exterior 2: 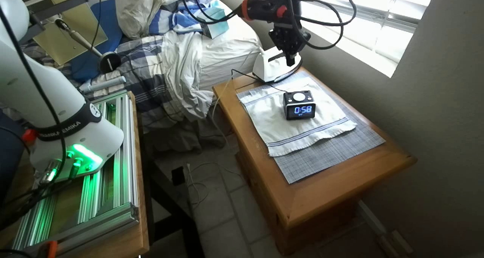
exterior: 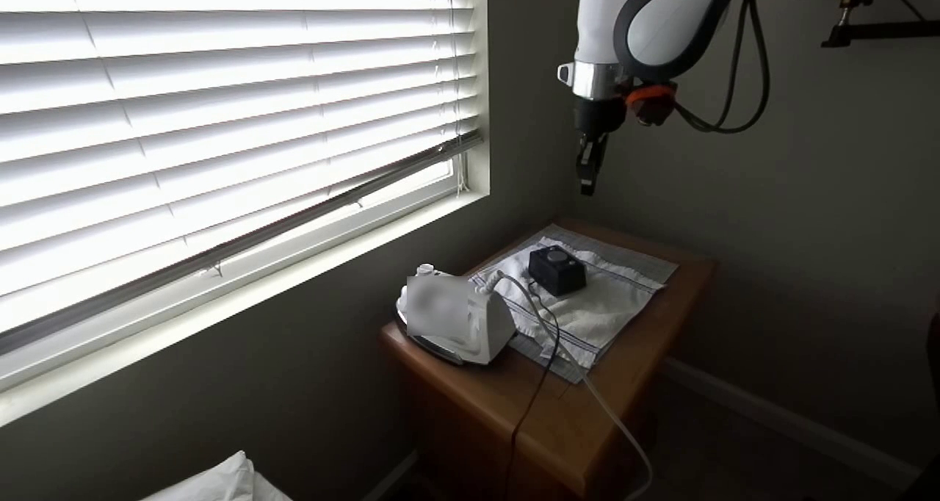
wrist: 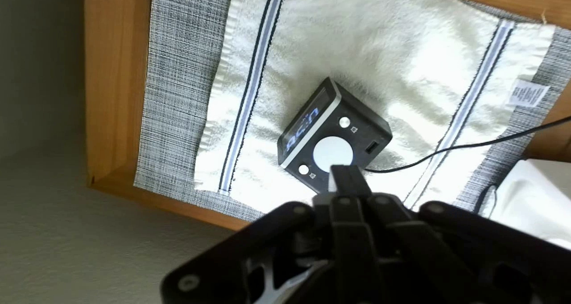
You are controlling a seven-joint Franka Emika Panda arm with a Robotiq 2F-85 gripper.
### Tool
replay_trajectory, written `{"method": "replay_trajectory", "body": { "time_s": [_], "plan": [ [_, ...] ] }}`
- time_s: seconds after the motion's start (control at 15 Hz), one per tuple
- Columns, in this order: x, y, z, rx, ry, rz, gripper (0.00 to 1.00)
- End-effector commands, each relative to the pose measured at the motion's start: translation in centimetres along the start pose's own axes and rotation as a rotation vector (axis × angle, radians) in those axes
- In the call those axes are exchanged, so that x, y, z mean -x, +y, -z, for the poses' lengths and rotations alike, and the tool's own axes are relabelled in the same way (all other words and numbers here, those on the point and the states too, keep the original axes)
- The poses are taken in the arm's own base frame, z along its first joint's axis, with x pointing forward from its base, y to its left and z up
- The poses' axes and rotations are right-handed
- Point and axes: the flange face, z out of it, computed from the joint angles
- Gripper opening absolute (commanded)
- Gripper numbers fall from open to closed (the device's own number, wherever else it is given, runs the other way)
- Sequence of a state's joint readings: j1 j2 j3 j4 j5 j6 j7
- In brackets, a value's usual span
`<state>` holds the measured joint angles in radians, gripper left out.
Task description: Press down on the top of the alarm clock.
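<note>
In an exterior view, the arm [exterior: 598,23] comes down from the top, its fingers [exterior: 589,172] pointing downward, well above the bench [exterior: 642,336] and touching nothing. The clock [exterior: 556,273] sits upright on a white towel [exterior: 620,299], which lies over a grey mat [exterior: 631,262]. Near the clock, at a corner of the bench, stands a white device [exterior: 496,332]; part of it is blurred.

In an exterior view, the clock's display [exterior 2: 302,109] is turned toward the camera and reads 0:58. A bed [exterior 2: 227,65] is beyond the device. The arm's base [exterior 2: 102,140], with a green light [exterior 2: 87,154], stands apart from the bench.

In the wrist view, the fingers are drawn together, with nothing seen between them. From here their tips hide one corner of the clock, beside its round button [wrist: 333,152]. A dark cord [wrist: 468,146] runs from the clock across the towel.
</note>
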<state>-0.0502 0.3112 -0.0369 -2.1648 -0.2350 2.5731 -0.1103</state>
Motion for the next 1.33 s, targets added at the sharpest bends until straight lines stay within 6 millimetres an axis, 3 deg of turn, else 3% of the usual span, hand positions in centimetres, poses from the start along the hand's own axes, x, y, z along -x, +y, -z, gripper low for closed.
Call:
{"method": "replay_trajectory", "body": {
  "time_s": [0.0, 1.27],
  "plan": [
    [-0.4, 0.1, -0.4, 0.000, 0.000, 0.001, 0.01],
    [-1.7, -0.2, -1.2, -0.003, -0.011, 0.010, 0.00]
  ]
}}
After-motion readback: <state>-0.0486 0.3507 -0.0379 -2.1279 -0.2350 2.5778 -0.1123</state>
